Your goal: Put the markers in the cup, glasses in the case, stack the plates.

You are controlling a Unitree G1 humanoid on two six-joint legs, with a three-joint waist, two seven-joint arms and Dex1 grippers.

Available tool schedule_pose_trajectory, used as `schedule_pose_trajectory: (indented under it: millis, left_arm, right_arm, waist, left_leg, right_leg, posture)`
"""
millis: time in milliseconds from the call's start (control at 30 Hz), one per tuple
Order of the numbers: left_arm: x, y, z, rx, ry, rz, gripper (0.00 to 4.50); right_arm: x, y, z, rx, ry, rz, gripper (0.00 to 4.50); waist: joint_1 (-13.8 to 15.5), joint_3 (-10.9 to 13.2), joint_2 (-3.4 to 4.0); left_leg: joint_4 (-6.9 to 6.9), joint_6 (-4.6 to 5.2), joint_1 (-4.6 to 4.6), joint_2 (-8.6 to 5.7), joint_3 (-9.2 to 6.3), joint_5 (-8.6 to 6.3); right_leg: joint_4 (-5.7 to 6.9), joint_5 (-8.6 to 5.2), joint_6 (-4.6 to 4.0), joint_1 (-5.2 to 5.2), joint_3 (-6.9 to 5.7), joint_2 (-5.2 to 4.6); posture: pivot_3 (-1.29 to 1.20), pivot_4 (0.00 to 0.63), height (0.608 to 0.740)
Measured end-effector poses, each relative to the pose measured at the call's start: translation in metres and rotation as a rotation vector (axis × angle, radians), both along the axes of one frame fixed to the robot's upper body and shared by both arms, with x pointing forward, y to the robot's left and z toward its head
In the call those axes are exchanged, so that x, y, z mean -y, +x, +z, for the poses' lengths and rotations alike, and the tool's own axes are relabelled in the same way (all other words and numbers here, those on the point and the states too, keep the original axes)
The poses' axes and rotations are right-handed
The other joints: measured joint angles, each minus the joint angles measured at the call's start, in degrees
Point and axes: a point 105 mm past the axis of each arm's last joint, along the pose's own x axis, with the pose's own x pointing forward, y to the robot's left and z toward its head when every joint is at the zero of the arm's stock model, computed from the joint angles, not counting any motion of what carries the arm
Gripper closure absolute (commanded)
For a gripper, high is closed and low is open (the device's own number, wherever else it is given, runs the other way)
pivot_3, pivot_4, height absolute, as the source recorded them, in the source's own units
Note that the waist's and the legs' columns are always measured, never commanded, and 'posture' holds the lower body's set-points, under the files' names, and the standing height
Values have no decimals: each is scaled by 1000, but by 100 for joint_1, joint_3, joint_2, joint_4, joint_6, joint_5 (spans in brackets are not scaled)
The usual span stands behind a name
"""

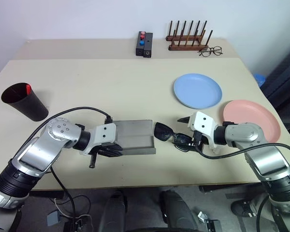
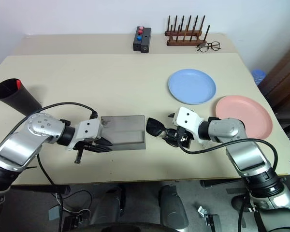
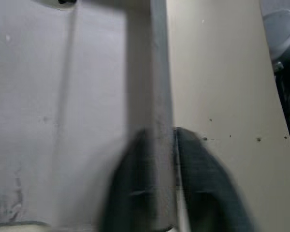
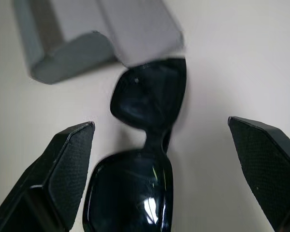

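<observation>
Lower centre of frame: grey felt hinged glasses case [image 1: 134,137] lying open on the beige table [image 1: 96,82], one only. Left gripper [image 1: 106,151] at its near-left edge, black fingers [image 3: 198,193] either side of the case's edge in the wrist view; whether pinching or slack, cannot tell.

Just right of case: one pair of chunky black-framed sunglasses [image 1: 165,133], flat on table, one lens end touching or nearly touching the case. Right gripper [image 1: 188,140] over the far end, jaws spread wide, straddling the frame, not closed on it.

Risks, as judgement: closing off-centre could skid the glasses or nip a lens; a loose hold on the case could let it slide when the glasses go in.

Mid right: two round plastic plates, light blue [image 1: 197,90] and salmon pink [image 1: 253,116], side by side, unstacked.

Left edge: one dark tapered cup [image 1: 23,101], upright, red-capped marker end [image 1: 28,89] at its rim; marker count inside not readable.
</observation>
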Motion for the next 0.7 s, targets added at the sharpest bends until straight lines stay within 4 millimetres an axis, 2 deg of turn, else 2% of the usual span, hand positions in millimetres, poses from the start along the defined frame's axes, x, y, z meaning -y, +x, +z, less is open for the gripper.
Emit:
schedule_pose_trajectory:
  millis: [33,233,367,467,567,700]
  left_arm:
    - [-1,1,3,5,-15,6,1678]
    - [-10,8,28,49,-122,92,1678]
    - [-24,13,31,120,-193,196,1678]
    - [-23,16,35,158,-319,272,1678]
    - [-23,8,36,188,-385,292,1678]
    - [-19,-7,28,187,-421,288,1678]
  right_arm:
    - [0,0,0,-4,-2,-3,0]
    - [-2,-1,2,-21,-44,-38,0]
    - [-3,2,10,5,-91,-100,0]
    - [-7,2,7,6,-137,-141,0]
    - [-12,1,2,15,-190,-160,0]
    - [-20,0,-2,24,-231,-192,0]
  waist:
    - [0,0,0]
    - [-6,0,0]
    - [-8,-1,2]
    - [19,-1,0]
    - [14,-2,1]
    - [-4,-2,1]
  left_leg:
    - [0,0,0,0,0,0]
    - [0,0,0,0,0,0]
    - [-2,0,2,0,-1,0]
    - [4,0,0,0,-1,0]
    - [4,0,0,0,1,0]
    - [1,0,3,1,0,0]
  right_leg:
    - [0,0,0,0,0,0]
    - [1,0,0,0,0,0]
    - [2,0,0,-2,0,-1]
    - [2,0,0,0,0,-2]
    - [0,1,-1,1,1,-4]
    - [3,1,-2,-2,1,-2]
  posture:
    - [0,150,738]
    - [0,150,738]
    - [0,150,738]
    - [0,150,738]
    - [0,150,738]
    - [0,150,738]
